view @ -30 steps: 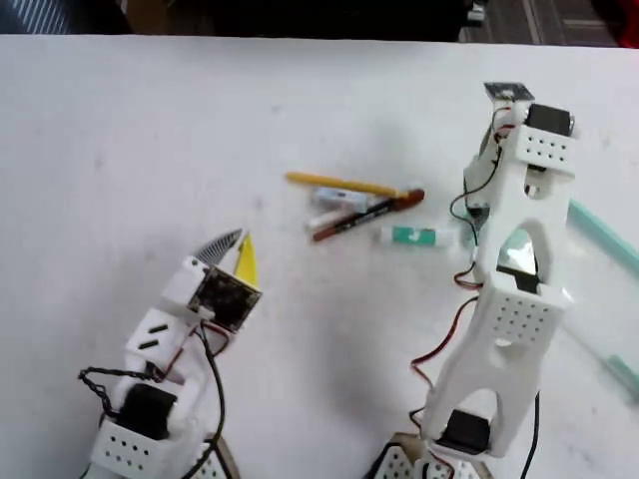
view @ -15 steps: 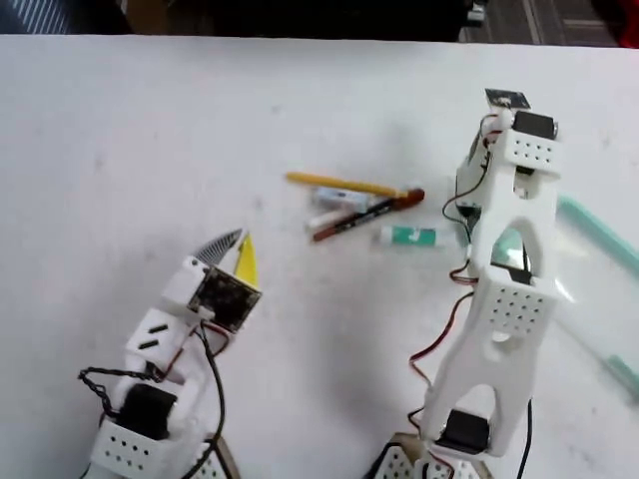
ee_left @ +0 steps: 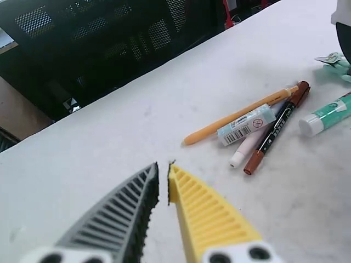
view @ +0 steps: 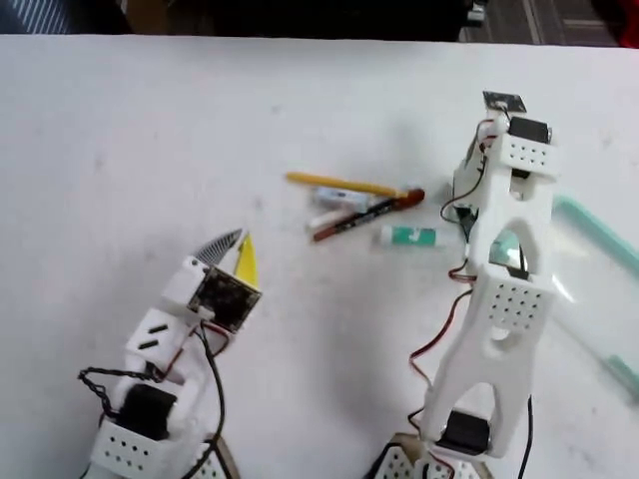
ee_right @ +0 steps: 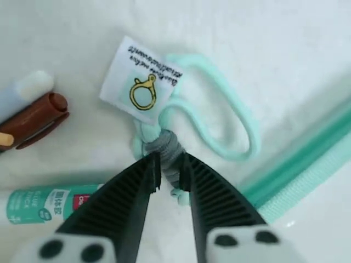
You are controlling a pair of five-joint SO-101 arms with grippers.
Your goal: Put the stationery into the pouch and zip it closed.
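The stationery lies mid-table: a yellow pencil [view: 344,184], a brown pen [view: 364,216], a white-and-blue labelled stick [view: 337,198] and a green glue stick [view: 411,236]. The clear pouch with its mint zipper edge [view: 599,235] lies at the right. My right gripper [ee_right: 169,163] is shut on the grey zipper pull [ee_right: 167,150], beside a mint cord loop [ee_right: 241,120] and a white tag [ee_right: 140,85]. The glue stick [ee_right: 44,205] is close beside it. My left gripper [ee_left: 163,170], grey and yellow, is shut and holds nothing. It sits short of the pencil [ee_left: 236,118].
The right arm [view: 504,269] stands over the pouch's near end and hides its own fingers in the high view. The left arm [view: 190,329] rests at the front left. The table's far edge [view: 300,38] meets a dark background.
The right arm has shifted slightly left and nearer the front, dragging the pouch's mint zipper edge toward the stationery. The left arm has not moved.
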